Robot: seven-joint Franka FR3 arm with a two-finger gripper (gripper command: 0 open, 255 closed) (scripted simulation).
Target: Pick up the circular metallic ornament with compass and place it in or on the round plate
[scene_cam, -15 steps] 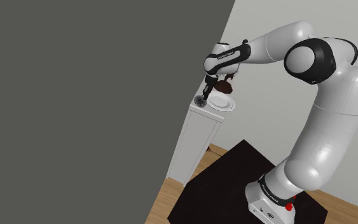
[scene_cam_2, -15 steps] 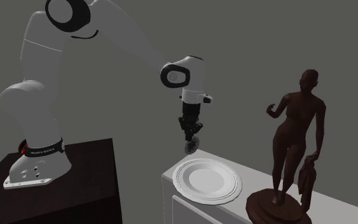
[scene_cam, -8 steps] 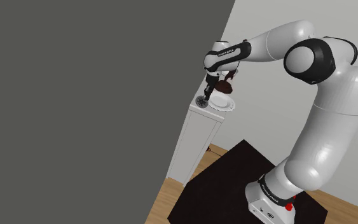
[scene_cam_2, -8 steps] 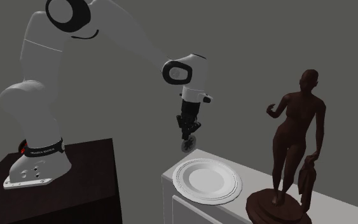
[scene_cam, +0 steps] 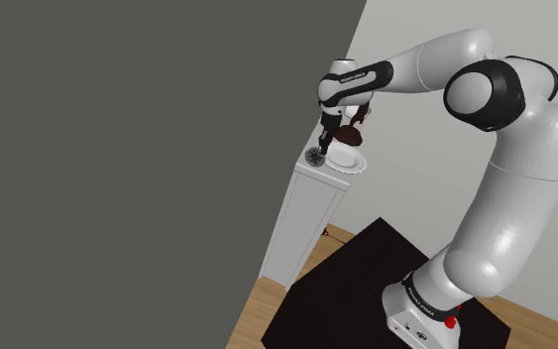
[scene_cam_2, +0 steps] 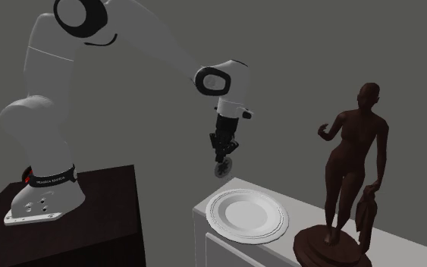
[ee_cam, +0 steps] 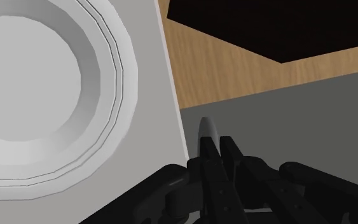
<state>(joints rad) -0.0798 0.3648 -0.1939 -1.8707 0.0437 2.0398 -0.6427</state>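
One white arm rises from the dark stand at the second exterior view's left & bends down to the gripper mid-frame. We see the jaws clamped on the round ornament, a small grey disc held on edge at the fingertips, in open air & touching no surface.

Right of it & lower is the white cabinet, its left edge almost under the ornament. The round plate, also white, lies flat on top w/ its rim close to that edge. Further right, a dark brown statue stands w/ its base just beside the plate, well apart from the gripper.

In the wrist view we read the ornament as just outside the cabinet's edge, over a grey area, w/ the plate rim inside the edge & wood floor beyond.

In the shoulder view, L to R: a big grey wall, then the ornament at the cabinet's left edge under the gripper, then the plate.
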